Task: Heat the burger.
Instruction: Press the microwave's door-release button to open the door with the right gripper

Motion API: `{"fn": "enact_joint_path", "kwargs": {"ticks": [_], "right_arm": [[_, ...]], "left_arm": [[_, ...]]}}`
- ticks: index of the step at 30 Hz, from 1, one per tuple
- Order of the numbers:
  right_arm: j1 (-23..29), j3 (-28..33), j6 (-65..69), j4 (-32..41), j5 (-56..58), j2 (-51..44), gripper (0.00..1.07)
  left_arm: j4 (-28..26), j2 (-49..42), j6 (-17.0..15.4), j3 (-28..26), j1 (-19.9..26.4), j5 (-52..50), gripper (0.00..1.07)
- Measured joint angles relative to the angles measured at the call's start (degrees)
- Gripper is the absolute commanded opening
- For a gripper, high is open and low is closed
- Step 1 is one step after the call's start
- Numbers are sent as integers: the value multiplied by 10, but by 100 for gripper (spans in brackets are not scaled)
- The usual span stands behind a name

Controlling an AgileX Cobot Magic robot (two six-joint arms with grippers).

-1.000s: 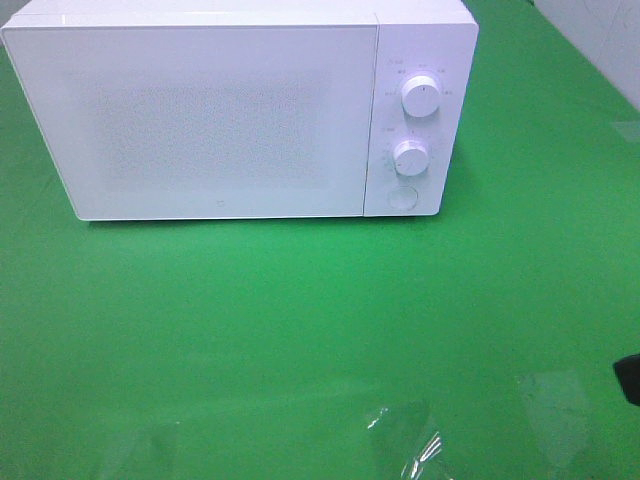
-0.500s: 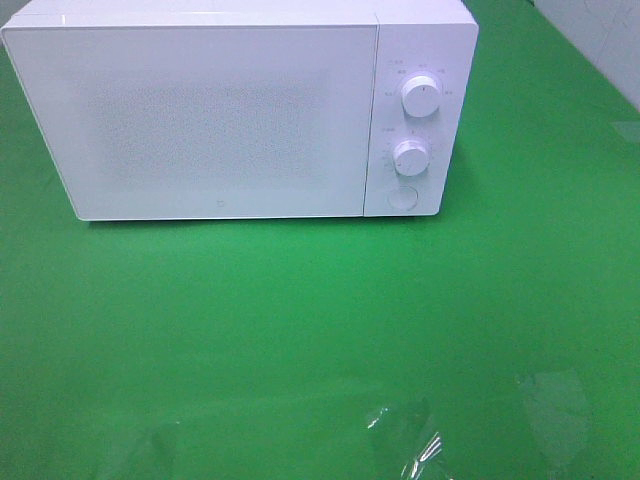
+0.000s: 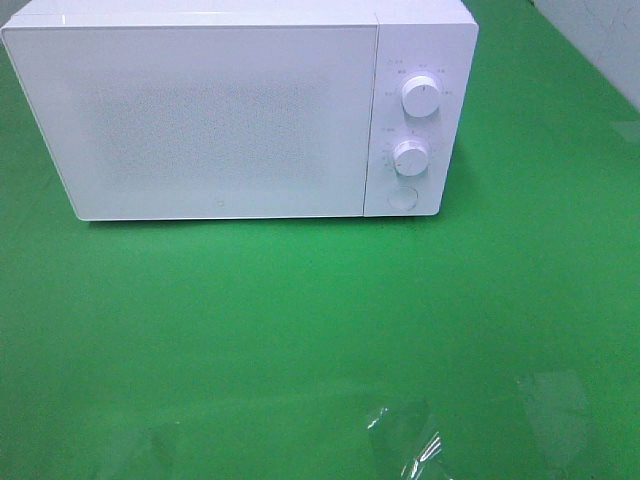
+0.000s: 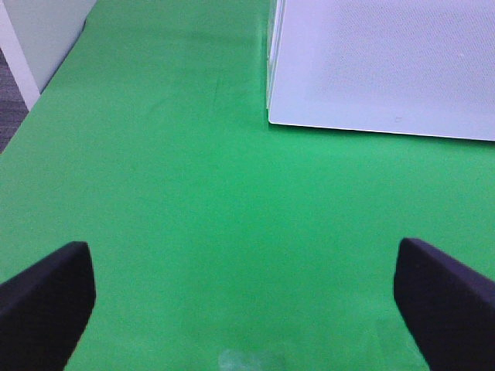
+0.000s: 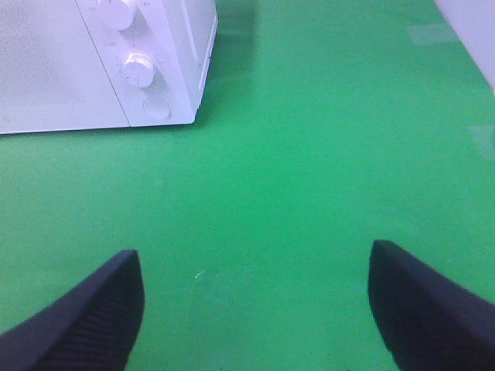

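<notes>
Right hand [image 5: 253, 305] gone from the high view; microwave [image 3: 200, 120] shut.

White microwave [image 3: 425, 40], pale door [image 3: 200, 120] with fine grey dot mesh, white knobs [image 3: 420, 97] ringed by faint grey markings, plain bright green table cover [image 3: 300, 320], glossy clear tape patches [image 3: 405, 445], matt black left gripper [image 4: 244, 270], black faintly weave-patterned right gripper [image 5: 255, 270]

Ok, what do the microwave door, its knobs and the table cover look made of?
Door: smooth white, likely glass or plastic, with a fine dot mesh showing through it. Knobs: smooth white plastic, by the look. Table cover: matte green, probably cloth or felt; little glare, faint creases.
</notes>
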Motion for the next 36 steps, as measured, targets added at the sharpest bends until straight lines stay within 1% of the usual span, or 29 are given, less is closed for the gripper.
{"fn": "enact_joint_path", "kwargs": {"ticks": [26, 29, 30, 32, 33, 34, 35, 36], "right_arm": [[-5, -2, -1, 0, -5, -2, 76], [-5, -15, -1, 0, -39, 5, 76], [-5, -18, -1, 0, -72, 26, 76], [-5, -18, -1, 0, -83, 37, 76], [-5, -18, -1, 0, -109, 67, 76], [-5, -18, -1, 0, -109, 67, 76], [-5, -18, -1, 0, -138, 96, 76], [-5, -18, -1, 0, -138, 96, 76]], "left_arm": [[0, 0, 0, 0, 0, 0, 97], [0, 0, 0, 0, 0, 0, 97], [0, 0, 0, 0, 0, 0, 97], [0, 0, 0, 0, 0, 0, 97], [0, 0, 0, 0, 0, 0, 97], [0, 0, 0, 0, 0, 0, 97], [0, 0, 0, 0, 0, 0, 97], [0, 0, 0, 0, 0, 0, 97]]}}
